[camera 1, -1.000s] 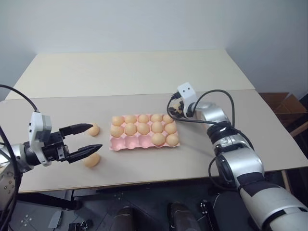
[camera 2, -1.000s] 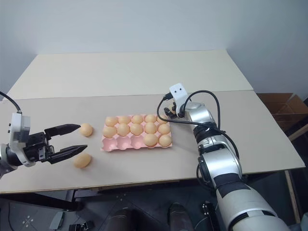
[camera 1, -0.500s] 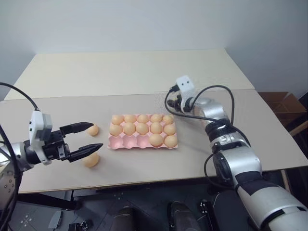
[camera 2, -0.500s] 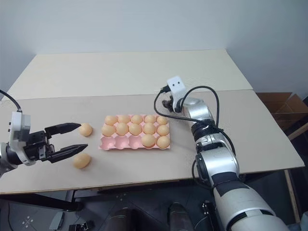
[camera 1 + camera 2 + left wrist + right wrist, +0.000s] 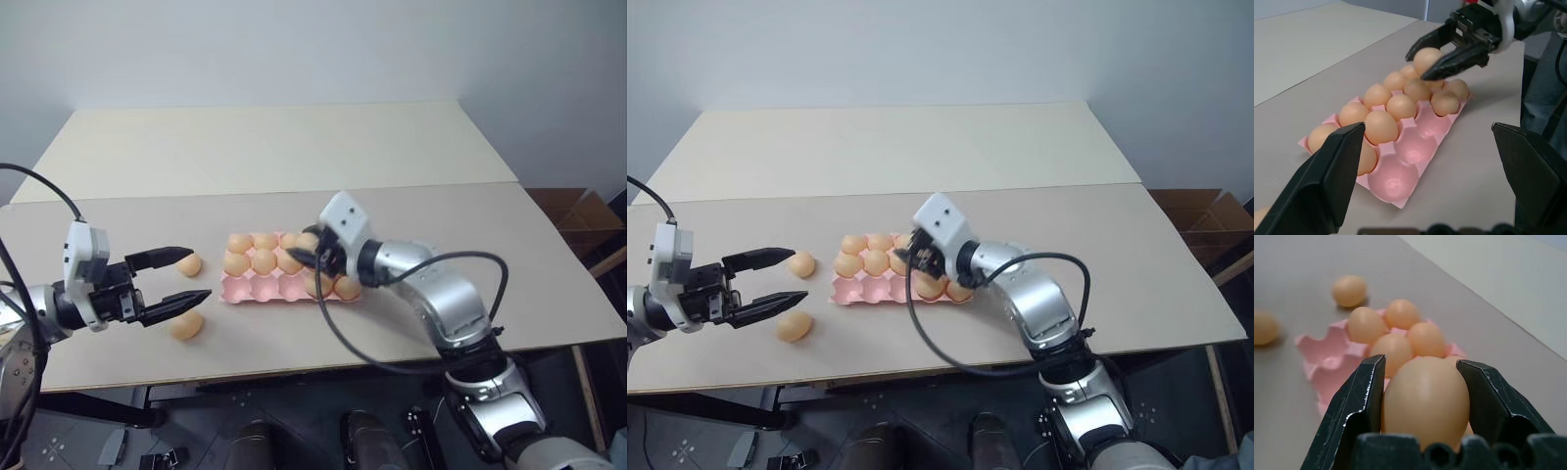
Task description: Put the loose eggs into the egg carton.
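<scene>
Egg point(image 5: 1426, 404) clamped between the right gripper point(image 5: 1449, 51) fingers above the egg carton point(image 5: 257, 290); left gripper point(image 5: 188, 276) spread wide, empty, near two loose eggs point(image 5: 187, 325).

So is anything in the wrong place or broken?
Nothing looks broken. Two loose eggs lie on the table beside the pink egg carton, near the open left gripper. The right gripper holds another egg above the carton.
</scene>
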You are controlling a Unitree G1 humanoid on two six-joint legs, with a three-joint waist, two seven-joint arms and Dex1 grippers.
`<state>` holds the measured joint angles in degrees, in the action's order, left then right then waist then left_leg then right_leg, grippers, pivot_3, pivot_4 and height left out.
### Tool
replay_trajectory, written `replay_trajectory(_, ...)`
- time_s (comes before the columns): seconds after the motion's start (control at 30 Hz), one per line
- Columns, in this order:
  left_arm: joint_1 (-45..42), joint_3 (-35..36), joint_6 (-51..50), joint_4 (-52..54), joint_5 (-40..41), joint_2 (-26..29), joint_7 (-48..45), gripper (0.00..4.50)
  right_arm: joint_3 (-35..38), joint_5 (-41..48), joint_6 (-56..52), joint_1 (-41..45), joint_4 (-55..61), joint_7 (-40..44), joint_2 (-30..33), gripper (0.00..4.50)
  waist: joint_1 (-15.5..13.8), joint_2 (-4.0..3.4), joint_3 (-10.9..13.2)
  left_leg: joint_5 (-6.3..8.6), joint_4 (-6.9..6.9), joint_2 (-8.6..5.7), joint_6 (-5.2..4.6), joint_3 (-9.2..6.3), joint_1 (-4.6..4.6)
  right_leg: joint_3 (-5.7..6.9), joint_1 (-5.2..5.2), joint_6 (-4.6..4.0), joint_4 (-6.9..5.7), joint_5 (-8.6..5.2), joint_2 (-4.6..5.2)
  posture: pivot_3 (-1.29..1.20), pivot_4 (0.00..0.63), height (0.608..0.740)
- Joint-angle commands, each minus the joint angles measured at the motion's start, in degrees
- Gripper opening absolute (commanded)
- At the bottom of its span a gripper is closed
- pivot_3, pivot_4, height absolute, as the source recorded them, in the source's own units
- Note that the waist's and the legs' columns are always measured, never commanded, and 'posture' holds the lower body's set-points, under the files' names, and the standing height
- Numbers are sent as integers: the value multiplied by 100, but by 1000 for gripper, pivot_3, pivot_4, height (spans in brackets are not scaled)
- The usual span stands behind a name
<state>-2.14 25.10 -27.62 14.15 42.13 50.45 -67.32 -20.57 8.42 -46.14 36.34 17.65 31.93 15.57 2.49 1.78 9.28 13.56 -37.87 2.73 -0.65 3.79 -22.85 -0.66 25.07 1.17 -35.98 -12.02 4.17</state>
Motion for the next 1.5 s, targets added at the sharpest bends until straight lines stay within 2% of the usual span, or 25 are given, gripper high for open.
replay_trajectory(0.03,0,189,26,98,72,125,-45,4500,-234,-191,207,-70,194,-116,-41,2597,-5,1,0,-4,0,1,5,-1,0,0,0,-1,-2,0,-2,0,150,740)
replay_trajectory(0.1,16,206,17,120,80,133,-39,4500,-369,-253,252,-99,163,-113,-78,2597,-7,1,-1,-9,0,3,12,-2,0,0,2,-5,-5,2,-6,0,150,740)
replay_trajectory(0.13,21,209,14,131,78,136,-31,4500,-461,-278,275,-117,147,-91,-95,2787,-8,3,-2,-13,0,4,17,-3,0,0,2,-5,-5,3,-8,0,150,740)
replay_trajectory(0.2,28,212,9,145,74,137,-19,4500,-571,-341,301,-146,123,-83,-133,3218,-8,4,-2,-14,0,5,19,-3,0,0,2,-5,-5,3,-9,0,150,740)
replay_trajectory(0.33,36,219,-13,183,90,134,9,4500,-475,-352,274,-95,149,-148,-225,4484,-10,5,-3,-14,0,5,19,-3,-3,0,3,-6,-4,3,-8,0,150,740)
replay_trajectory(0.47,10,185,-6,158,75,140,17,4500,-66,-145,143,24,473,-56,-161,4484,-14,6,-3,-14,0,5,19,-3,-5,0,3,-6,-2,4,-7,0,150,740)
replay_trajectory(0.57,-6,173,8,101,51,157,2,4500,550,238,153,-50,876,278,236,4484,-48,6,-4,-14,0,5,19,-4,-6,2,3,-6,-1,3,-7,0,150,740)
replay_trajectory(0.77,219,407,2,3,67,287,-155,4500,1791,1212,363,-589,1375,1262,1390,4484,-155,9,-5,-12,1,3,17,-2,-6,4,0,-5,11,2,-3,0,150,740)
replay_trajectory(0.93,847,986,-76,30,93,389,-334,4500,2817,1542,1632,-1812,1094,2641,2576,4484,-169,11,-3,-10,2,6,15,-1,-6,4,0,-9,13,-2,-7,0,150,740)
replay_trajectory(1.1,1070,1146,-149,-26,97,373,-317,4500,3043,1620,2245,-2324,749,2966,2846,4484,-152,13,-3,-11,1,10,15,4,12,-4,-8,24,9,-23,-13,0,150,740)
replay_trajectory(1.3,1330,1073,-360,14,-20,326,-33,4500,3006,1616,2398,-2371,665,2784,2844,4484,-164,13,-3,-10,1,14,16,5,41,-8,-30,-23,3,-51,-17,0,150,740)
replay_trajectory(1.5,1496,351,-500,340,-714,279,774,4500,2965,1693,2354,-2398,800,2646,2815,4484,-190,14,-3,-9,1,9,16,7,38,-9,-31,-6,5,-38,-8,0,150,740)
